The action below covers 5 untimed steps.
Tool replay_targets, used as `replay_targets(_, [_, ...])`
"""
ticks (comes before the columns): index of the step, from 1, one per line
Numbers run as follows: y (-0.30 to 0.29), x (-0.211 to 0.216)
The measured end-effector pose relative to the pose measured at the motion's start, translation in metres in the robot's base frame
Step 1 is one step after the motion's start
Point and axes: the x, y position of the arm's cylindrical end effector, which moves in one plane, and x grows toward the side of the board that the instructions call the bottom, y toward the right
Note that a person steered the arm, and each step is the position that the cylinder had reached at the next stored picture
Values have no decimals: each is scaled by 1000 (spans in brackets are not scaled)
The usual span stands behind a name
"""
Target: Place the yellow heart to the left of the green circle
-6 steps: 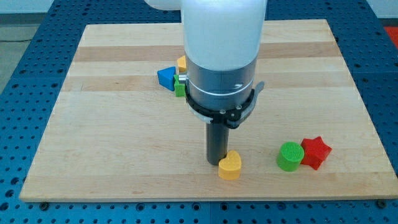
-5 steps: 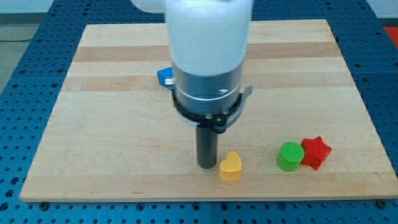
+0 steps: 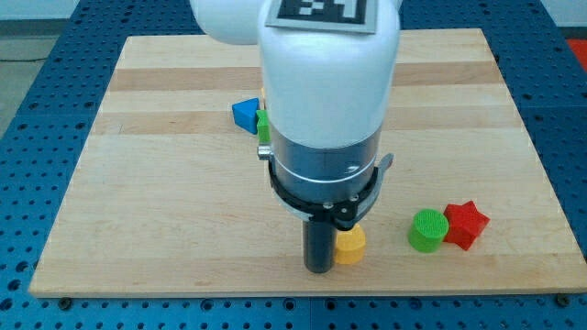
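The yellow heart [image 3: 350, 247] lies near the view's bottom edge of the wooden board, partly hidden by the arm. My tip [image 3: 320, 269] rests on the board right at the heart's left side, touching or nearly touching it. The green circle [image 3: 426, 230] stands to the right of the heart, with a gap between them. A red star [image 3: 465, 225] touches the green circle's right side.
A blue block [image 3: 245, 115] and a small green block [image 3: 263, 125] sit near the board's middle, partly hidden behind the arm's wide white and grey body [image 3: 326, 101]. The board's bottom edge [image 3: 303, 286] is close below my tip.
My tip moved toward the view's bottom and slightly right, ending at the heart's left side. The heart shifted a little to the right. The green circle and red star did not move.
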Motion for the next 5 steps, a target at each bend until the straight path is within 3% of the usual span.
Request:
replay_targets(3, [26,-10])
replay_targets(5, [7,-12])
